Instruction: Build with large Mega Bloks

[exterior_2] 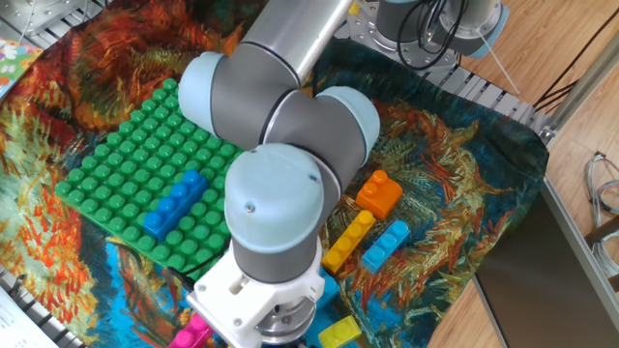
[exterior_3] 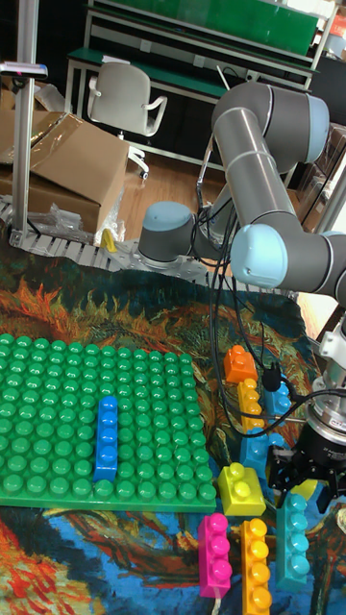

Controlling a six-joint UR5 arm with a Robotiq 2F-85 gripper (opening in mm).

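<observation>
Claw point(exterior_3: 306, 478) grip — hidden by fingers

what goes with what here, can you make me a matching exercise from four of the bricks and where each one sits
Things:
1. long blue brick
2. orange square brick
3. pink brick
4. yellow square brick

Places:
A. on the cloth just off the green plate's near right corner
B. standing on the green plate
C. nearest the camera, left of a long orange brick
D. farthest back in the loose row on the cloth

Pairs: 1-B, 2-D, 3-C, 4-A
</observation>
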